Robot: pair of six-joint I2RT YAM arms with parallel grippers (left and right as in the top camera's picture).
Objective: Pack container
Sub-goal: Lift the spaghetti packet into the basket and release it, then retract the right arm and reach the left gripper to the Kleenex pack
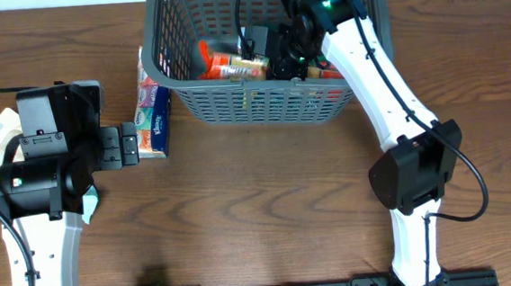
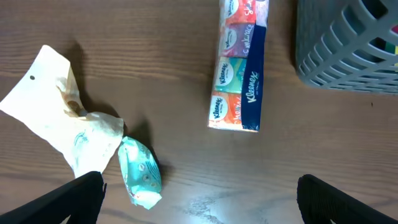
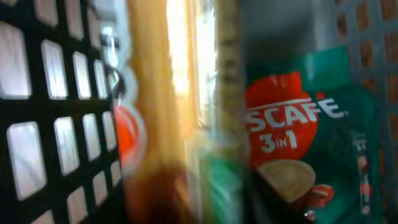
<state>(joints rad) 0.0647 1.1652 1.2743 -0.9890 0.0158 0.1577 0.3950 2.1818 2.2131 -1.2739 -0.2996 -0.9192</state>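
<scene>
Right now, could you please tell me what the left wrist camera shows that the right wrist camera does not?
Left wrist only: a tissue pack, a crumpled cream bag and a small teal packet on the brown table. Right wrist only: a green and red coffee packet, close up and blurred. Both: the grey basket, its outer corner in the left view, its lattice wall in the right.
</scene>
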